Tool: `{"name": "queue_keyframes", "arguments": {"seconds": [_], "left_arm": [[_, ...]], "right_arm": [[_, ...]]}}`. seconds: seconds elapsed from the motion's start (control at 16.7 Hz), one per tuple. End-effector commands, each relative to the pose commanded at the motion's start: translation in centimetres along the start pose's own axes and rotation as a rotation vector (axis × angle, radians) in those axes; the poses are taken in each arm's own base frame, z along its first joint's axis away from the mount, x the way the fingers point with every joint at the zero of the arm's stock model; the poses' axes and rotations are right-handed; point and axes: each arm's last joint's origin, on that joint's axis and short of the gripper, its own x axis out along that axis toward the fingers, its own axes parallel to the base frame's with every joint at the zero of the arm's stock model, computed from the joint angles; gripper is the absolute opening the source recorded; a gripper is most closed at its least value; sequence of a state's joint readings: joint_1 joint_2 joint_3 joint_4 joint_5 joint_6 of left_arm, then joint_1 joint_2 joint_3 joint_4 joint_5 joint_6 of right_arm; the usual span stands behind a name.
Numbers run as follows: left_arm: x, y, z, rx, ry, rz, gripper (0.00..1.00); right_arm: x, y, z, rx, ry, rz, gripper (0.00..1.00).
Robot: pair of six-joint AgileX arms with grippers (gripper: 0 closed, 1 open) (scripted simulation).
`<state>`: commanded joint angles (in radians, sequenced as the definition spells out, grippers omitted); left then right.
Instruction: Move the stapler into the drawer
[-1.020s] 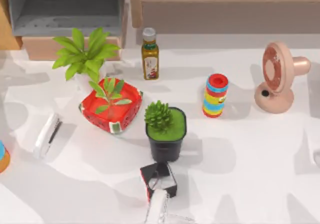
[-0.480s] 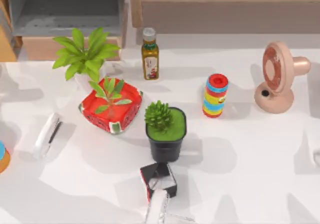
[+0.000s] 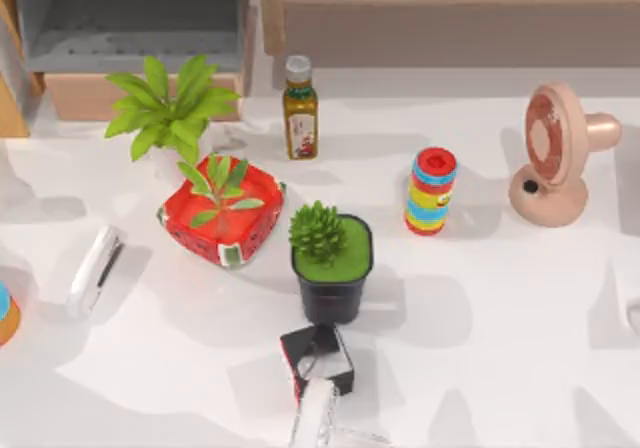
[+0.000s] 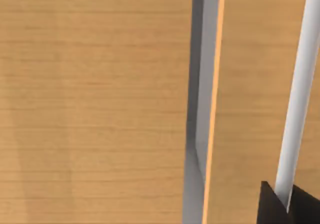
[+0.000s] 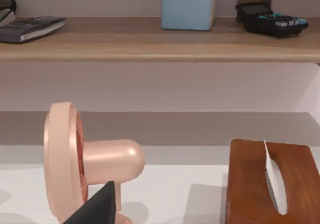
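Observation:
The stapler [image 3: 95, 268], a slim white bar with a dark underside strip, lies on the white table near its left side. The drawer [image 3: 130, 53] stands at the back left, showing grey inner walls and floor behind a light tan front panel [image 3: 90, 96]. A leafy plant [image 3: 165, 108] stands between stapler and drawer. In the left wrist view, a dark part of my left gripper [image 4: 287, 209] hangs close against tan wooden panels [image 4: 95, 104] split by a grey gap. A dark part of my right gripper [image 5: 97, 208] shows in front of the pink fan [image 5: 75, 154].
A red watermelon-patterned bowl [image 3: 222, 213], a succulent in a black pot [image 3: 330, 258], an oil bottle [image 3: 300, 108], a striped cylinder [image 3: 431, 190] and the fan [image 3: 555, 153] crowd the middle and right. A black box with red edges [image 3: 318, 358] sits near the front edge. A brown shelf unit [image 3: 450, 13] runs along the back.
The shadows on the table's left side have shifted, and the tan wooden piece at the top view's upper left edge sits lower. The stapler has not moved.

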<state>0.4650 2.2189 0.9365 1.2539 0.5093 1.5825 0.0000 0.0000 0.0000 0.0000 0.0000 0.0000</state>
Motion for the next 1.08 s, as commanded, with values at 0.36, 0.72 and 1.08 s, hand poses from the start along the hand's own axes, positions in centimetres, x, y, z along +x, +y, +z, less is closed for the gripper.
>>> {"name": "queue_keyframes", "arguments": {"seconds": [0.36, 0.72, 1.08], "left_arm": [[-4.4, -0.8, 0.3, -0.021, -0.001, -0.029, 0.00], [-6.2, -0.2, 0.1, -0.001, -0.002, -0.002, 0.00], [-8.8, -0.4, 0.0, -0.001, -0.008, -0.004, 0.00]], "right_arm": [[0.0, 0.0, 0.0, 0.000, 0.000, 0.000, 1.00], [0.0, 0.0, 0.0, 0.000, 0.000, 0.000, 1.00], [0.0, 0.0, 0.0, 0.000, 0.000, 0.000, 1.00]]}}
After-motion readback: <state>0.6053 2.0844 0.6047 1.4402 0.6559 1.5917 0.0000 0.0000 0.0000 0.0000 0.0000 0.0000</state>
